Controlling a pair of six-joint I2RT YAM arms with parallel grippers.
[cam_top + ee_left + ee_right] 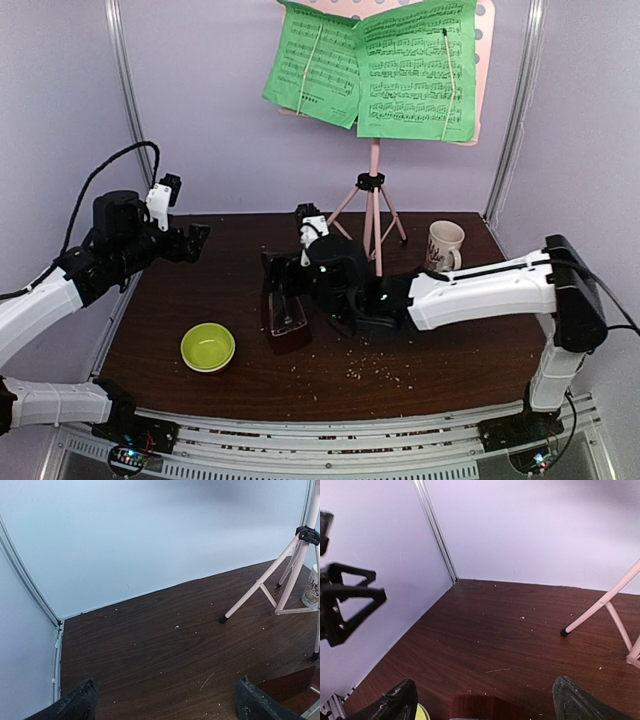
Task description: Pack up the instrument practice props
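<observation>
While the right arm reached in low across the dark, wood-grained table, the right gripper hung just over the dark red metronome, a glossy, steep-sided pyramid lying on its back near the middle of the tabletop. In the right wrist view its blunt black fingers were spread wide to either side of the metronome, and neither pad visibly touched it, so the grip was released. The left gripper was held above the table's left edge, its matte black fingers likewise wide apart with nothing between them. At the back of the table stood the music stand, built of thin pink tubes with three splayed legs ending in black rubber tips and a black hub at the joint. Its pink desk, pierced with round holes, carried the green sheet-music pages, which were spread open, printed with dark staves and crossed by thin pale lines. A white glazed mug with a dark pattern sat just right of the legs. A smooth, round yellow-green bowl rested near the front edge, left of the metronome. Pale crumbs speckled the wood.
</observation>
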